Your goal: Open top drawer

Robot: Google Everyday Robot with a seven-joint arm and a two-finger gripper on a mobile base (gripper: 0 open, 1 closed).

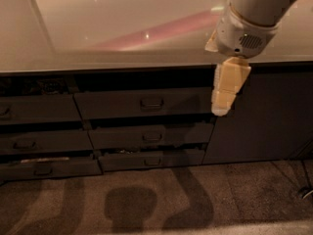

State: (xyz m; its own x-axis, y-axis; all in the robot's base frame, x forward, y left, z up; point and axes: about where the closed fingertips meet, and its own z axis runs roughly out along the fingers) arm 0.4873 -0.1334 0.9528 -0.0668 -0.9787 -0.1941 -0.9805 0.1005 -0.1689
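Note:
The top drawer (117, 105) is the wide, tall dark front in the middle column just under the counter, with a dark loop handle (151, 102) at its centre. A dark gap shows above its front. My gripper (220, 111) is cream-coloured and hangs pointing down from the pale wrist (244, 35). It sits in front of the drawer's right end, to the right of the handle and apart from it.
Two shallower drawers (149, 137) (151, 159) sit below the top one, slightly ajar. More drawers (34, 109) are at the left. A plain dark cabinet door (259, 116) is at the right. A glossy countertop (122, 28) is above and carpet (156, 199) below.

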